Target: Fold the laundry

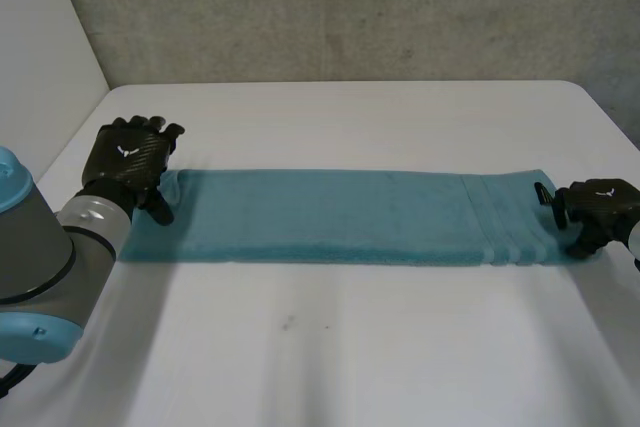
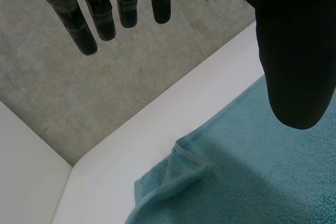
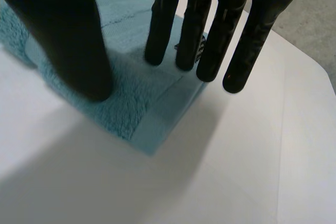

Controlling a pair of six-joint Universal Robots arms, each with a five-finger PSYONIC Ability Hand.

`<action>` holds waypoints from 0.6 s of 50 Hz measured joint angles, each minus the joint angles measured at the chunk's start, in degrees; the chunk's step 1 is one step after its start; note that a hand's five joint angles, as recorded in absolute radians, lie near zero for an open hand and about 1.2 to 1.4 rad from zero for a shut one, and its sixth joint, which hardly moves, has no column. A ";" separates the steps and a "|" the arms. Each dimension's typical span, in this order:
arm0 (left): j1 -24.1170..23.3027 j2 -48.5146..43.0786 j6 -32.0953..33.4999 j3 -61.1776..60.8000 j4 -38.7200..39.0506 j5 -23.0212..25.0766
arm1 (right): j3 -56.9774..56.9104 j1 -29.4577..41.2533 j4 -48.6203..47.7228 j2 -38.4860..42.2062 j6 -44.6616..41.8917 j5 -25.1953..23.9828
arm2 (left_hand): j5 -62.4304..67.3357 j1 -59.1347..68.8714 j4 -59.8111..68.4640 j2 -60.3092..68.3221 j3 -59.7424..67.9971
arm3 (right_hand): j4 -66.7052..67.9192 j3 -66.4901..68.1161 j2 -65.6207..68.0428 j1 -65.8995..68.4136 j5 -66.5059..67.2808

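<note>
Spanning table (image 1: 350,347): teal towel (image 1: 340,215); L hand (image 1: 128,162), R hand (image 1: 600,209) at ends, L open and empty, R half closed.

The towel (image 1: 340,217) crosses mid-frame, with the left hand (image 1: 125,159) and right hand (image 1: 597,209) at its ends. Bare worktop (image 1: 350,347) runs wide below it, narrower above up to the wall (image 1: 350,7). The left arm (image 1: 40,257) blocks the lower left corner.

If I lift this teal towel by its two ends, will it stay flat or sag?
Likely sags: the towel is a long, soft terry strip, and its corner by the left hand lies curled over. Probably light, not slippery; the pile looks grippy under the right hand.
</note>
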 measured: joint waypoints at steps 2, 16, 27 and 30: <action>-0.02 0.00 0.00 -0.01 0.00 0.00 | -0.13 -0.06 0.02 0.12 -0.01 0.01 | 0.00 0.00 0.00 0.00 0.00 | 3.99 3.27 3.32 3.39 4.03; -0.01 0.36 -0.19 -0.10 -0.06 -0.26 | -5.18 -4.26 0.67 3.71 0.19 0.89 | 0.00 0.00 0.00 0.00 0.00 | 19.11 17.93 17.51 12.04 17.35; 0.15 0.95 -0.27 -0.04 -0.18 -0.30 | -15.07 -13.11 2.20 3.26 -0.24 8.58 | 0.00 0.00 0.00 0.00 0.00 | 19.11 17.94 17.51 12.04 17.84; 0.17 1.17 -0.28 -0.02 -0.19 -0.32 | -17.40 -13.15 4.08 2.69 0.05 9.26 | 0.00 0.00 0.00 0.00 0.00 | 19.11 17.94 17.51 12.04 18.16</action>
